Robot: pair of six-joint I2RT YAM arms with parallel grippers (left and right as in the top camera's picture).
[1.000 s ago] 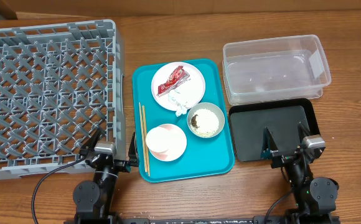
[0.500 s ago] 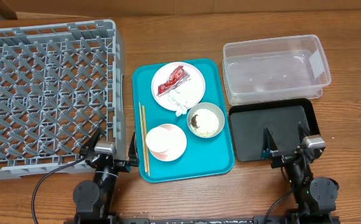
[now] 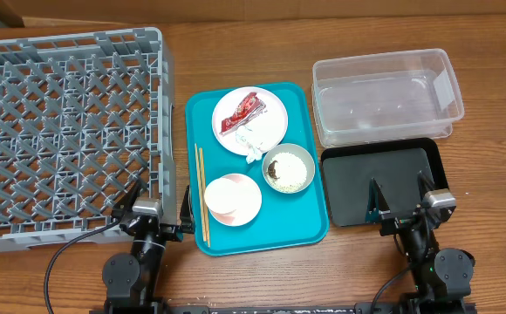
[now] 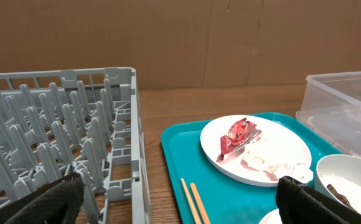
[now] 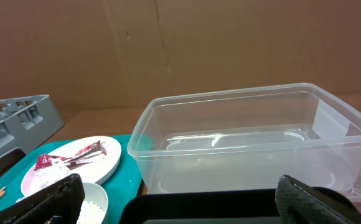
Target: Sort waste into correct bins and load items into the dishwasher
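Observation:
On the teal tray a white plate carries a red wrapper and a crumpled napkin. A grey-green bowl with rice and a brown scrap sits beside a pink bowl, and chopsticks lie along the tray's left side. The dishwasher rack is at the left; the clear tub and black tray are at the right. My left gripper stands open at the tray's near left corner. My right gripper hangs open over the black tray's near edge.
Brown cardboard walls off the far side of the wooden table. In the left wrist view the rack's near corner stands close beside the tray, with the plate ahead. The tub takes up the middle and right of the right wrist view.

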